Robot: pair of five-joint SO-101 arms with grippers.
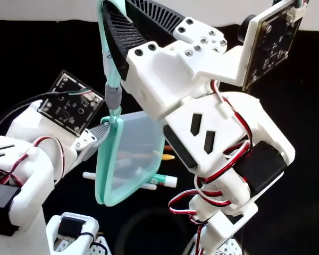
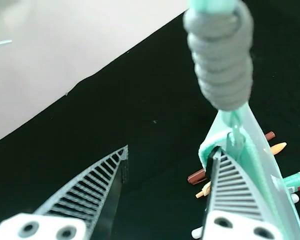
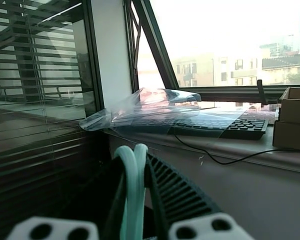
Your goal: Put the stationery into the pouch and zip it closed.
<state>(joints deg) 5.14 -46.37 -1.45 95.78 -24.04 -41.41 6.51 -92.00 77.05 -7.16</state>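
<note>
We note the right tool (image 3: 133, 162) raised high and clamped narrow on the teal strap (image 1: 110, 69) of the pouch (image 1: 133, 154); its wrist view shows the strap's loop pinched between the two black ribbed fingers (image 3: 162, 180). The pouch, translucent with a teal border, hangs below that strap from a grey coiled pull (image 2: 220, 55). We cannot tell whether its lower corner touches the black table (image 2: 140, 90). The left tool (image 2: 170, 150) stands wide. One finger (image 2: 230, 185) lies against the teal edge at the pouch's upper corner, and the other sits well apart over bare table. The stationery lies on the table under and beside the hanging pouch: a white pen with a green band (image 1: 162, 180), an orange-tipped pencil (image 2: 279, 147), a brown pen (image 2: 197, 176) and a plain white stick (image 1: 90, 174). We see these partly through the pouch's clear wall, and we cannot tell whether any item is inside it.
</note>
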